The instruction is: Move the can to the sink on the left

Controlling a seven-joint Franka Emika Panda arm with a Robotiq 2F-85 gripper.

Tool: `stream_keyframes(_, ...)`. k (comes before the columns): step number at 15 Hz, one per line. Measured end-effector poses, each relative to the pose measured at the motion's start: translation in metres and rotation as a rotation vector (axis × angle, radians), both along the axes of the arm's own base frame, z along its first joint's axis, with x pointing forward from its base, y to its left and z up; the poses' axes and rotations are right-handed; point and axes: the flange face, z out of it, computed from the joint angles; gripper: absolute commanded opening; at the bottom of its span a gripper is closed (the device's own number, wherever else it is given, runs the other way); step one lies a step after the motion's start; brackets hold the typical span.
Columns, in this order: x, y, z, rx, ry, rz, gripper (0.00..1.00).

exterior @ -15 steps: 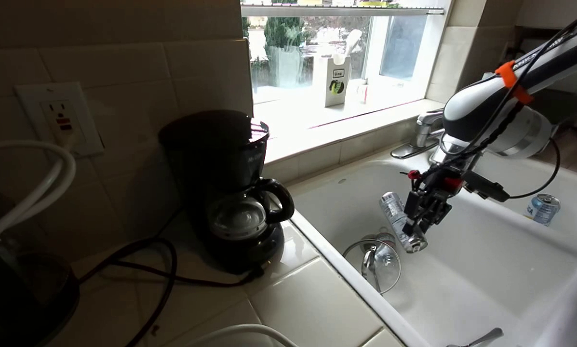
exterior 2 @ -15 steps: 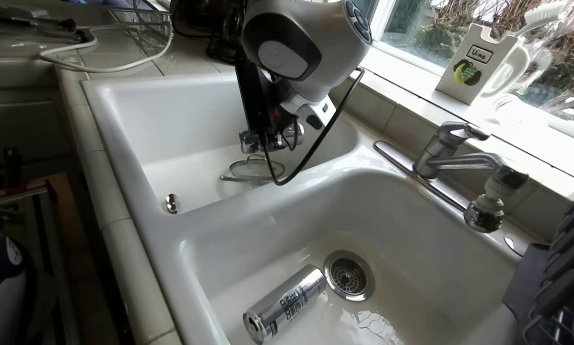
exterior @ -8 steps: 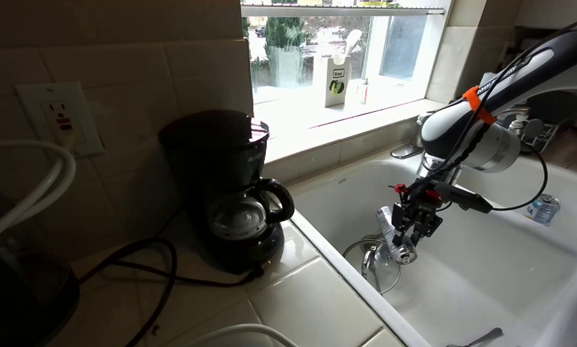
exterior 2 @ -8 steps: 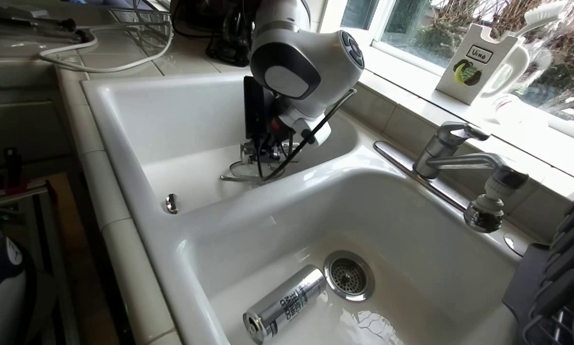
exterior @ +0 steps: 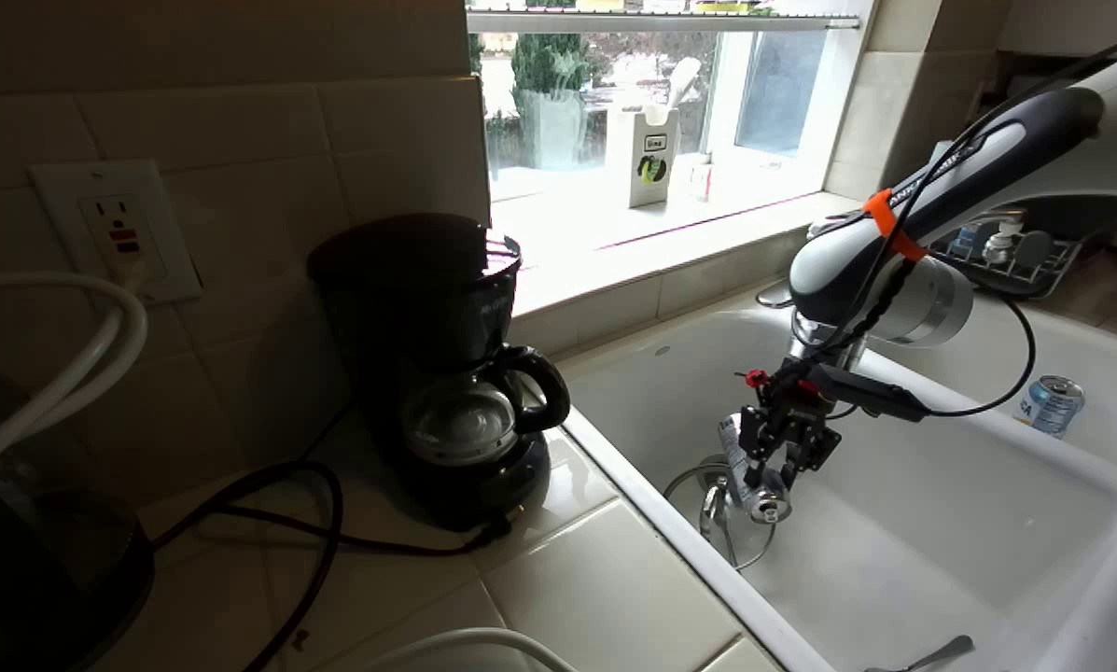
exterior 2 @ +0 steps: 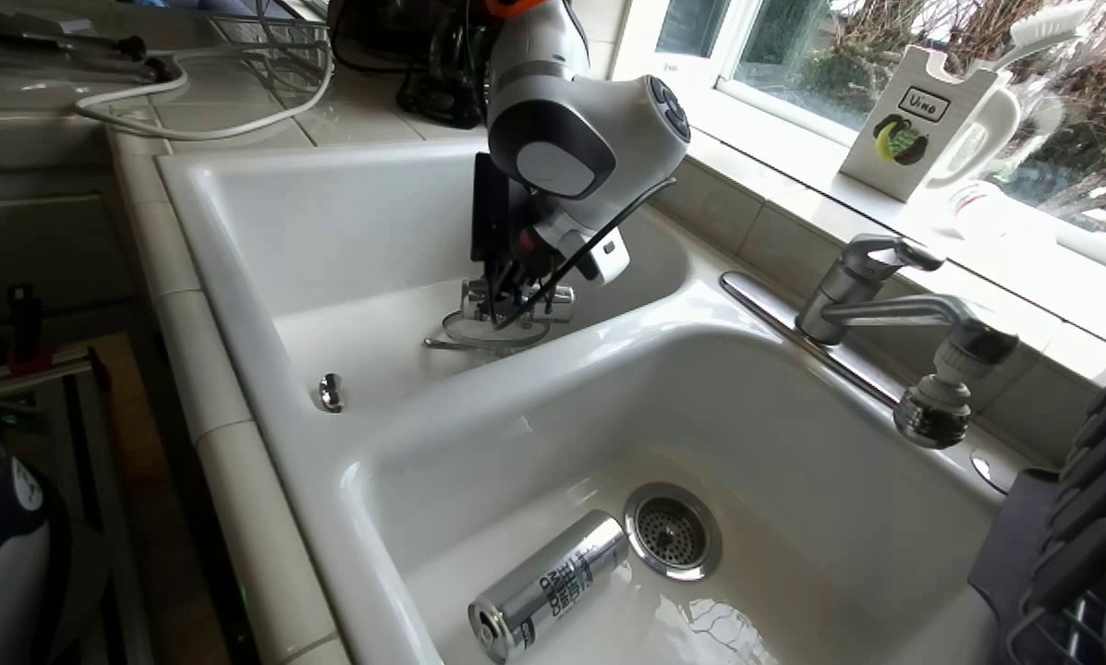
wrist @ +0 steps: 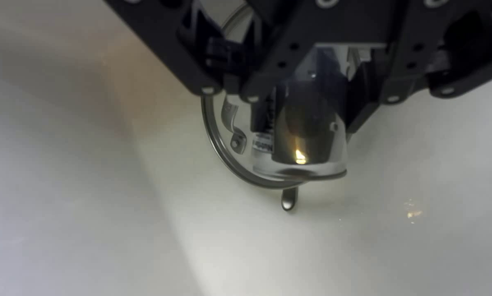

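Black two-finger gripper [exterior: 770, 478] — part-closed — clamps silver cylindrical metal can [wrist: 309, 137]. Can sits between jaws, above round clear-glass lid [exterior: 746, 539].

We note a white arm [exterior: 969, 196], black panels [exterior: 1071, 117], orange strap [exterior: 881, 215] (lettering [exterior: 952, 165] beside it, partly hidden), looping black cable [exterior: 1032, 350]; black gripper [wrist: 305, 119], angular links [wrist: 159, 41], pale round screw heads [wrist: 393, 99].

In an exterior view, we see that the gripper [exterior 2: 516, 302] holds a can [exterior 2: 562, 305] inside the far basin [exterior 2: 331, 231], over a transparent lid [exterior 2: 475, 334]. In the near basin [exterior 2: 774, 406], a second can [exterior 2: 549, 587] lies beside the drain [exterior 2: 671, 533].
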Motion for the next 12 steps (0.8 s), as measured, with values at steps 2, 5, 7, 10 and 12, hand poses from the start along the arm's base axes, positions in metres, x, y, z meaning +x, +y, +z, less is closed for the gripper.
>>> stream_keyframes(2,0.002,0.004,-0.004,0.002,0.005,0.003,0.88)
stream_keyframes(5,0.006,0.005,-0.004,0.003,0.002,0.007,1.00)
stream_keyframes(7,0.008,0.004,-0.001,-0.002,-0.007,0.013,1.00)
stream_keyframes(10,0.014,-0.001,0.021,-0.035,-0.065,0.093,1.00)
stream_keyframes(12,0.015,-0.006,0.050,-0.085,-0.125,0.177,1.00)
